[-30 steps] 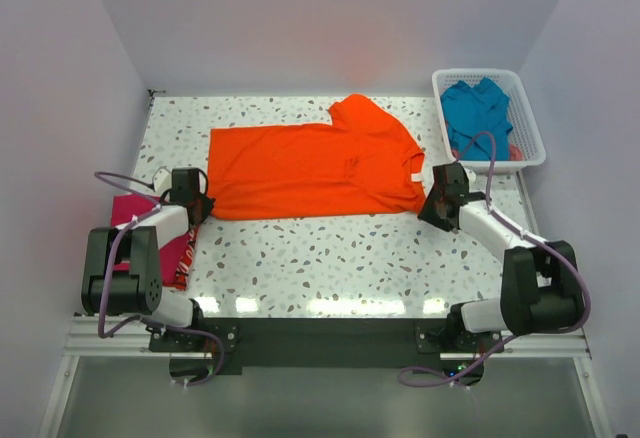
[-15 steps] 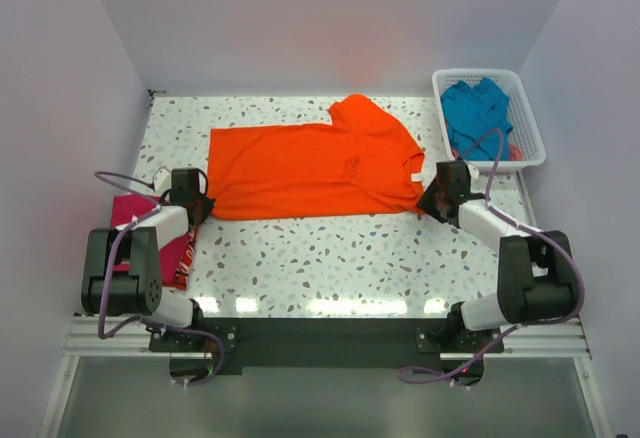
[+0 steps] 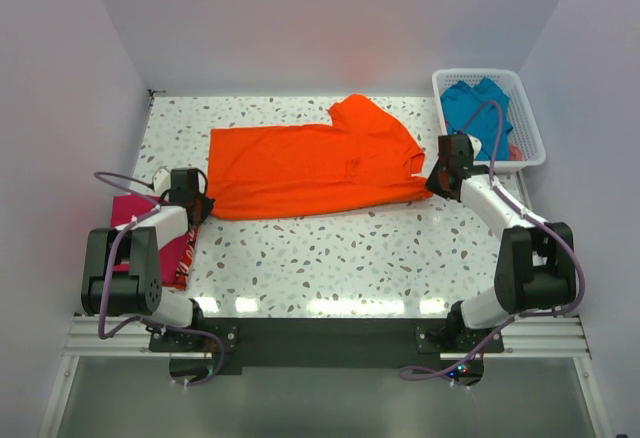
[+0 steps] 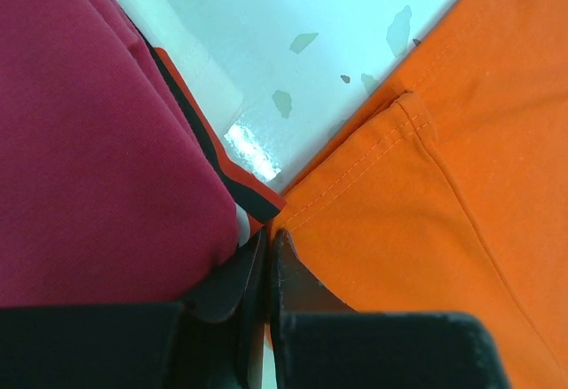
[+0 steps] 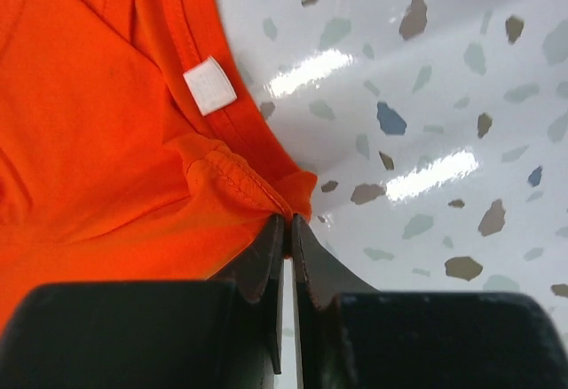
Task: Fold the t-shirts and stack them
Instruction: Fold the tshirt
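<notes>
The orange t-shirt (image 3: 310,168) lies spread across the desk (image 3: 330,248). The left tool (image 4: 268,245) is clamped on its near-left hem corner, and the right tool (image 5: 286,229) on its near-right edge by the collar. Best to lift both evenly, with the cloth taut, and fold toward the far side.

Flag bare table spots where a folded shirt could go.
Widest: table strip between the orange t-shirt and the arm bases. Smaller: far-left corner beyond the shirt. Crowded: left edge, magenta t-shirt by the left gripper; far right, white basket by the right gripper.
</notes>
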### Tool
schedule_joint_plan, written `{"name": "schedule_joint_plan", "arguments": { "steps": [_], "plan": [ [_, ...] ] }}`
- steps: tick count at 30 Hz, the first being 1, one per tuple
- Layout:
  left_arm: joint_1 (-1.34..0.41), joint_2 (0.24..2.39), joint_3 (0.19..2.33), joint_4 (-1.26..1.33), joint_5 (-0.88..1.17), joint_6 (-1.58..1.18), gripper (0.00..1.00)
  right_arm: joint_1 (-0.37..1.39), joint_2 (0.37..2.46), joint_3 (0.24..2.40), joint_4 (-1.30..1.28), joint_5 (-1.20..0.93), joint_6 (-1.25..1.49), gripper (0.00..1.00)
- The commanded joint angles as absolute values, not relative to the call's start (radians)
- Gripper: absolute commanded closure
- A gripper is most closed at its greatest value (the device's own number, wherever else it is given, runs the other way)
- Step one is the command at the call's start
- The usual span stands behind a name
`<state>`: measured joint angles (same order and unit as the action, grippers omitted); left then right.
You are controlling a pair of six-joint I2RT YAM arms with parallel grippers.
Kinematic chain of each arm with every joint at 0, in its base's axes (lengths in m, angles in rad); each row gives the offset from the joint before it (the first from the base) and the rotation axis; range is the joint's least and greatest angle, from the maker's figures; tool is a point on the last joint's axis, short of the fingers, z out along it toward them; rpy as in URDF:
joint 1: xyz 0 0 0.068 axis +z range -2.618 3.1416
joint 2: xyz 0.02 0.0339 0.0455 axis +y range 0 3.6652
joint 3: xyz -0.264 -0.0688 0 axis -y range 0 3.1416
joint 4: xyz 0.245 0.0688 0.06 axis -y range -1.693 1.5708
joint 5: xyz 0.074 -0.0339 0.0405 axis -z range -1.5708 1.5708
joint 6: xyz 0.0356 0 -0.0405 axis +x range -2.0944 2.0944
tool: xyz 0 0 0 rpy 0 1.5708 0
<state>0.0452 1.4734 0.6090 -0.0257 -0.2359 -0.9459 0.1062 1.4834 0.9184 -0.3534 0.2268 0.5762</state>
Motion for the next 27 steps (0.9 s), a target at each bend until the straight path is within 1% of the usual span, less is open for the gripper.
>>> {"name": "schedule_joint_plan", "arguments": {
  "steps": [1, 4, 7, 11, 12, 15, 17, 21, 23, 27],
  "plan": [
    [0.057, 1.451, 0.604, -0.025, -0.256, -0.920, 1.00, 0.101, 1.506, 1.022, -0.478, 0.317, 0.457, 1.00],
    [0.057, 1.448, 0.604, -0.029, -0.256, -0.920, 1.00, 0.103, 1.508, 1.052, -0.518, 0.345, 0.420, 0.98],
    [0.057, 1.450, 0.600, -0.029, -0.253, -0.922, 1.00, 0.101, 1.512, 1.075, -0.544, 0.359, 0.390, 0.93],
    [0.057, 1.450, 0.586, -0.017, -0.227, -0.925, 1.00, 0.101, 1.506, 1.049, -0.535, 0.344, 0.406, 0.71],
    [0.057, 1.450, 0.584, -0.017, -0.224, -0.925, 1.00, 0.103, 1.493, 1.037, -0.523, 0.306, 0.417, 0.63],
    [0.057, 1.451, 0.583, -0.015, -0.222, -0.925, 1.00, 0.101, 1.451, 0.970, -0.457, 0.230, 0.463, 0.52],
    [0.057, 1.453, 0.580, -0.015, -0.216, -0.925, 1.00, 0.101, 1.425, 0.898, -0.402, 0.169, 0.521, 0.53],
    [0.057, 1.457, 0.574, -0.015, -0.209, -0.928, 1.00, 0.101, 1.333, 0.738, -0.273, 0.120, 0.644, 0.53],
    [0.057, 1.457, 0.572, -0.015, -0.209, -0.927, 1.00, 0.103, 1.289, 0.665, -0.220, 0.133, 0.707, 0.55],
    [0.057, 1.456, 0.569, 0.020, -0.203, -0.925, 1.00, 0.101, 1.255, 0.586, -0.147, 0.158, 0.776, 0.57]
  ]
}}
